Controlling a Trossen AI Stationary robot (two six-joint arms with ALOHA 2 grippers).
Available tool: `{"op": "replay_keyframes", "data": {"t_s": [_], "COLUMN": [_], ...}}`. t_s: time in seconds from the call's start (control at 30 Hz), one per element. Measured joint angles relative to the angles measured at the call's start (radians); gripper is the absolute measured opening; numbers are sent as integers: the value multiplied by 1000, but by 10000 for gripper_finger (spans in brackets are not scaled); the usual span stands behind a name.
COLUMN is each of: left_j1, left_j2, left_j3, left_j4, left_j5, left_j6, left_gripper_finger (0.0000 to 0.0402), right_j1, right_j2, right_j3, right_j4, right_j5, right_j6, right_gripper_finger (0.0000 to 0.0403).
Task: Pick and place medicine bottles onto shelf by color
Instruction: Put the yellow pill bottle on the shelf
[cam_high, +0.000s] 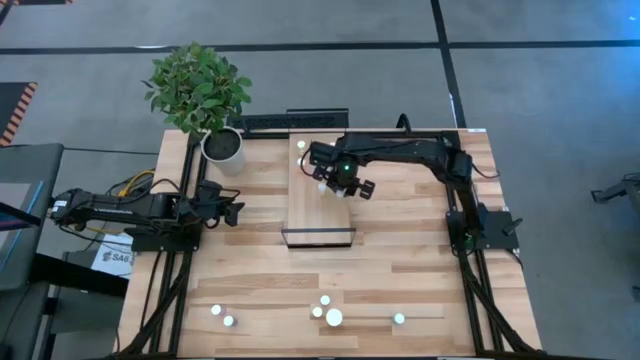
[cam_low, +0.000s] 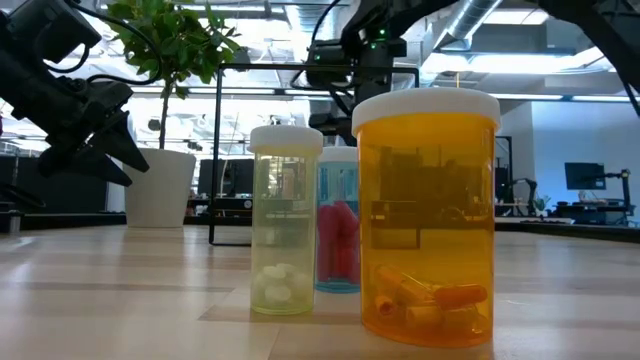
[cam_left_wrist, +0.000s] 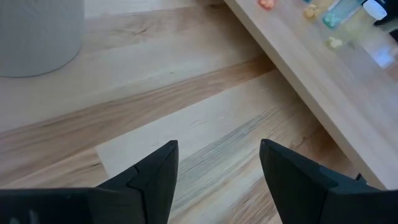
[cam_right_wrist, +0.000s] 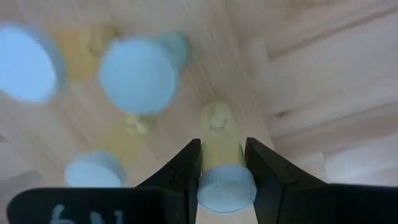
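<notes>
The right gripper (cam_right_wrist: 222, 163) has its fingers clamped around a yellow bottle (cam_right_wrist: 219, 140) just under its white cap, holding it above the shelf (cam_high: 305, 215) close to the bottles already standing there (cam_right_wrist: 138, 73). This looks like the placing step: the next move calls for lowering it upright beside like-coloured ones, then releasing. The left gripper (cam_left_wrist: 217, 163) waits with fingers parted and nothing between them, over the table (cam_high: 420, 270) beside the shelf, while more bottles (cam_high: 333, 317) sit well away from the shelf at the table's near edge

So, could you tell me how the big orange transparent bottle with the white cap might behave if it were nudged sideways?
The big orange transparent bottle looks light: only a few capsules lie at its bottom. Standing upright with a wide flat base, it would probably slide rather than tip. Once on its side, the round body would likely roll.
</notes>
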Motion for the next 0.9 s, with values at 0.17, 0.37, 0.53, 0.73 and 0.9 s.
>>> {"op": "replay_keyframes", "data": {"t_s": [0.17, 0.37, 0.53, 0.73, 0.9], "left_j1": [0, 0, 0, 0, 0], "left_j2": [0, 0, 0, 0, 0], "left_j3": [0, 0, 0, 0, 0], "left_j4": [0, 0, 0, 0, 0], "left_j5": [0, 0, 0, 0, 0], "left_j6": [0, 0, 0, 0, 0], "left_gripper_finger": [212, 212, 212, 212, 212], "right_j1": [1, -5, -13, -13, -13], "right_j2": [20, 19, 19, 19, 19], "right_j3": [2, 2, 2, 2, 1], "right_j4": [9, 25, 30, 30, 27], "right_j5": [-33, -25, -24, -21, -21], "right_j6": [-18, -21, -43, -47, -50], "right_gripper_finger": [121, 121, 121, 123, 146]}}
